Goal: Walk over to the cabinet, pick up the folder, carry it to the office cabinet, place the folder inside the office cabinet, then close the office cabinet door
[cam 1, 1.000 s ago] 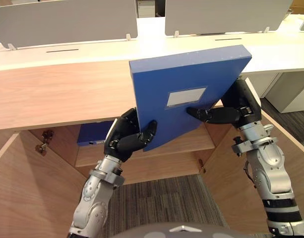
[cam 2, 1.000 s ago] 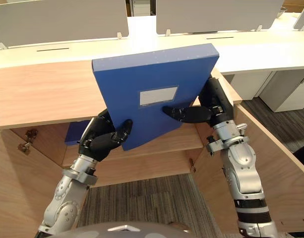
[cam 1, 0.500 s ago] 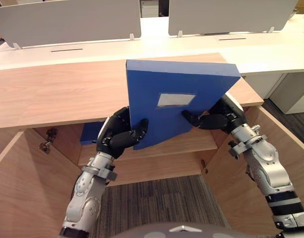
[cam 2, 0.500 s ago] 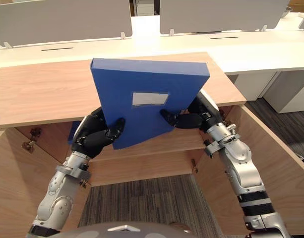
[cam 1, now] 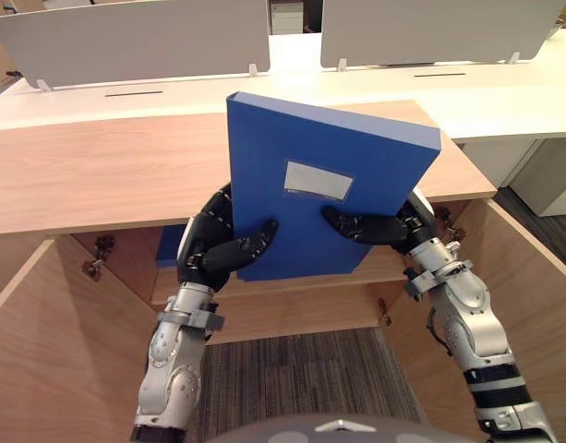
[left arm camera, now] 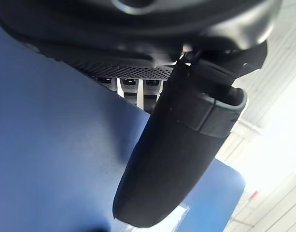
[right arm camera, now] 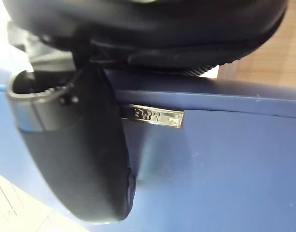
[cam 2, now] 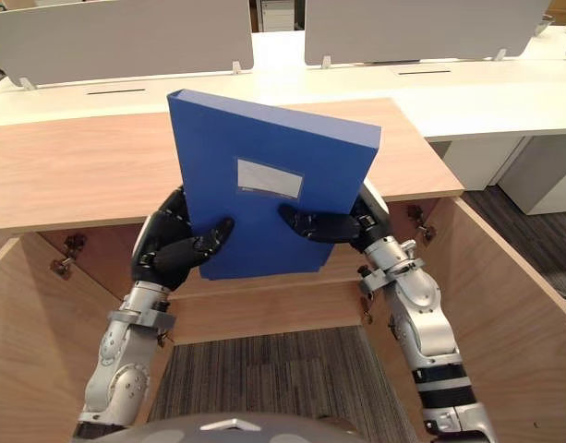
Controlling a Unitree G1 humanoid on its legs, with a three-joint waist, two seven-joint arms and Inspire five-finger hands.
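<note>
I am holding the blue folder [cam 1: 329, 185] upright between both hands, in front of the office cabinet's wooden top [cam 1: 98, 175] and above its open mouth. My left hand [cam 1: 209, 251] is clamping the folder's lower left corner, with the fingers curled behind and the thumb [left arm camera: 176, 159] lying across the front cover. My right hand [cam 1: 384, 227] is gripping the right side the same way, its thumb [right arm camera: 85, 159] pressing flat on the cover below the pale label [cam 1: 318, 180]. The folder is leaning slightly, its top edge tipping to the right.

Both cabinet doors, left [cam 1: 42, 351] and right [cam 1: 532, 295], are standing open. Inside, a shelf [cam 1: 292, 291] is showing, with a second blue folder [cam 1: 170, 247] sitting at its left end, partly hidden by my left hand.

I judge that I am starting the placing step. The folder is riding higher than the cabinet top's near edge, so next I need to lower it, tip it flatter, and slide it onto the shelf to the right of the other folder before letting go and seeing to the doors.
</note>
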